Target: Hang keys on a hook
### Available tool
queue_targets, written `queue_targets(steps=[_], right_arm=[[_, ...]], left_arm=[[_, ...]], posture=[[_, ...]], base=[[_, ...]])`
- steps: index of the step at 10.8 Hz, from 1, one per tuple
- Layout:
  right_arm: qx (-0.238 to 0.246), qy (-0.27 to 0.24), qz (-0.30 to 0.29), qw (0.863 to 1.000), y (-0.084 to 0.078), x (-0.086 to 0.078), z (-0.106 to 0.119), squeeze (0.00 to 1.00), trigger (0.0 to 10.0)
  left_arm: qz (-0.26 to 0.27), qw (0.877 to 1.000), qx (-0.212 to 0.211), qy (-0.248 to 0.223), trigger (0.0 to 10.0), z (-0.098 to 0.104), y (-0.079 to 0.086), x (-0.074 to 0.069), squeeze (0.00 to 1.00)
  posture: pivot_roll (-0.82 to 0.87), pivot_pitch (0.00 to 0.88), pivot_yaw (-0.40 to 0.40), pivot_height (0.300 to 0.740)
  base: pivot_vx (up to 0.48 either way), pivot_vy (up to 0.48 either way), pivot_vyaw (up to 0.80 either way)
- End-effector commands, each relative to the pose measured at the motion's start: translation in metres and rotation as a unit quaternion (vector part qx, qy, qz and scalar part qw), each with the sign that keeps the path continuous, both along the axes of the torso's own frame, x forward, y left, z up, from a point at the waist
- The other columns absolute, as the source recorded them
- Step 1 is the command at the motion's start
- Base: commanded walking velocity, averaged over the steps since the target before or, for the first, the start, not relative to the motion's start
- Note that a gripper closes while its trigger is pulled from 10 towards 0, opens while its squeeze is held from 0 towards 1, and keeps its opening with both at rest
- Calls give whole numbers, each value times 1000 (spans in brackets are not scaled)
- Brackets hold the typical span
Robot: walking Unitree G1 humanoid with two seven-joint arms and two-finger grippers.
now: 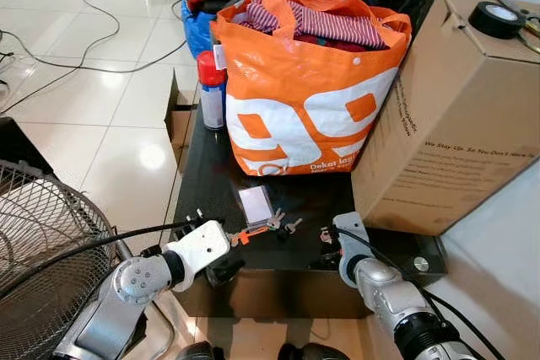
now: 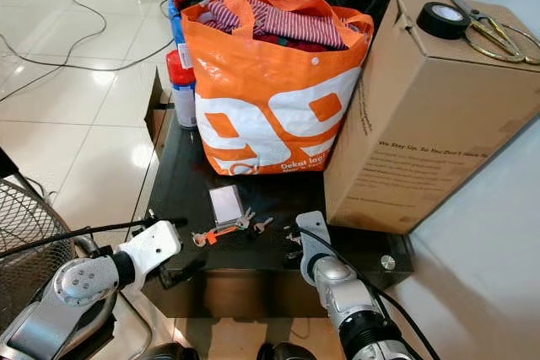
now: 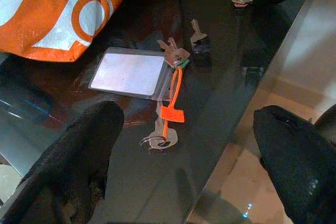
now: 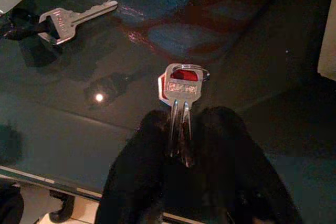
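The right gripper (image 4: 181, 145) is seen closed on a small silver key (image 4: 180, 95), whose blade is pinched between the two black fingers (image 4: 139, 166) while its red-backed head juts out just above the glossy black table (image 1: 215, 170). In the head views that key is nearly lost behind the gripper and appears only as a small glint near the table's front edge.

The left gripper (image 3: 184, 145) is held with its fingers spread wide and touches nothing. Between them, on the table, lies a bunch of keys (image 3: 167, 88) joined by an orange tag, with a clear card holder (image 3: 128, 72) touching it. A single key (image 3: 198, 40) on a dark fob lies just beside the bunch.

Behind the keys stand an orange shopping bag (image 1: 308, 94) stuffed with striped cloth, a red-capped spray can (image 1: 211, 90) and a cardboard box (image 1: 460, 115); a roll of black tape (image 1: 496, 18) lies on the box. Scissors (image 2: 494, 31) are seen almost fully in the right eye view but are cut off more in the left. A hook cannot be made out.
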State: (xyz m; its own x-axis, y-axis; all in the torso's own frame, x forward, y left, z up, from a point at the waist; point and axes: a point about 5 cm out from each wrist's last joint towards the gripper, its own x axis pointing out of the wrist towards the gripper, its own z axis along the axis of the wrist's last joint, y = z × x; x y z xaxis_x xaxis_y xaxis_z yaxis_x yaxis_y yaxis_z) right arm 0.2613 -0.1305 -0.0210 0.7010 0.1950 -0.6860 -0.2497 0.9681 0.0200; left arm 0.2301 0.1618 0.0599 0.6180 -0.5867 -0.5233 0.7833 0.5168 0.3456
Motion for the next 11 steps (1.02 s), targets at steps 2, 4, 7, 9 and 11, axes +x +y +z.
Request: queue_targets(steps=[2,4,7,9,11], right_arm=[[-2,-7,3,1000,-2,2,4,1000,10000],[3,-11,8,1000,3,4,7,1000,10000],[-54,17,-1,998,7,-1,-4,0,8235],[-63,33,-30,997,2,-1,-7,0,0],[-57,38,-29,997,2,-1,-8,0,0]], left_arm=[[2,1000,-3,-1,10000,2,0,1,541],[2,1000,-2,0,10000,3,-1,1,541],[0,1000,1,0,10000,3,0,2,541],[1,1000,3,0,10000,3,0,2,545],[2,1000,3,0,10000,4,0,2,537]], posture=[[-6,109,-79,740],[-7,110,-80,740],[-2,117,-80,740],[-3,120,-80,740],[-4,121,-81,740]], base=[[0,0,0],[0,0,0],[0,0,0],[0,0,0],[0,0,0]])
